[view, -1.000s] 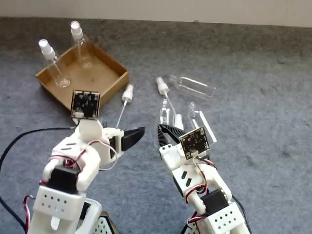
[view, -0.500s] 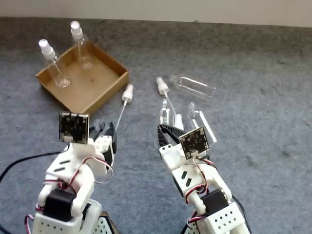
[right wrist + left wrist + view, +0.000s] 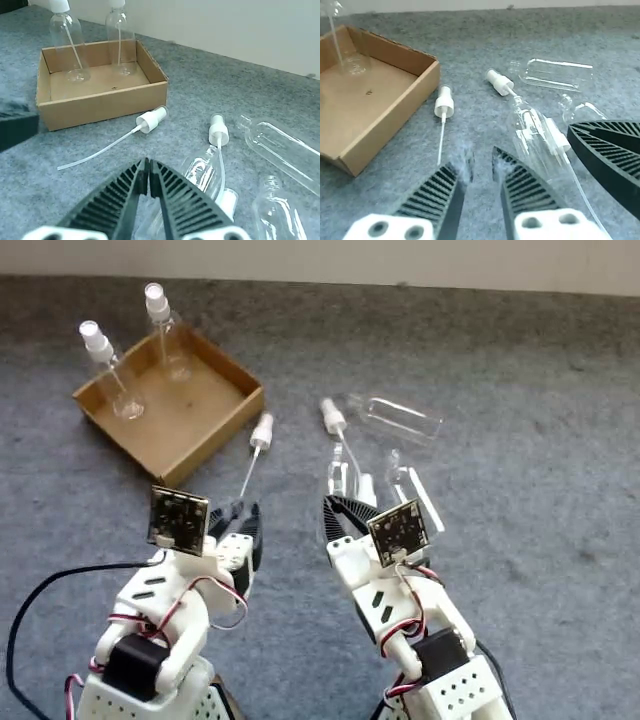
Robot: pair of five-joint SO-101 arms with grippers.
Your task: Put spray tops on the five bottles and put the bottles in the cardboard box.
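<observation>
Two clear bottles (image 3: 112, 375) (image 3: 168, 335) with white spray tops stand in the cardboard box (image 3: 205, 435) at the far left. A loose spray top (image 3: 262, 430) lies beside the box, its thin tube running toward my left gripper (image 3: 245, 512), which is shut and holds nothing (image 3: 473, 160). A second spray top (image 3: 332, 416) lies near three uncapped bottles on their sides (image 3: 402, 418) (image 3: 340, 476) (image 3: 400, 476). My right gripper (image 3: 331, 504) is shut and holds nothing (image 3: 148, 162), just in front of the nearest lying bottle (image 3: 200, 170). A third spray top (image 3: 555, 141) rests against that bottle.
Grey carpet (image 3: 520, 390) covers the table, with free room to the right and along the far side. The black finger of the right gripper (image 3: 610, 150) is close beside my left gripper. The box wall (image 3: 100, 107) stands between the grippers and the standing bottles.
My left arm stayed almost in place, and its gripper turned from pointing sideways to facing the loose spray top's tube. The right arm stayed still.
</observation>
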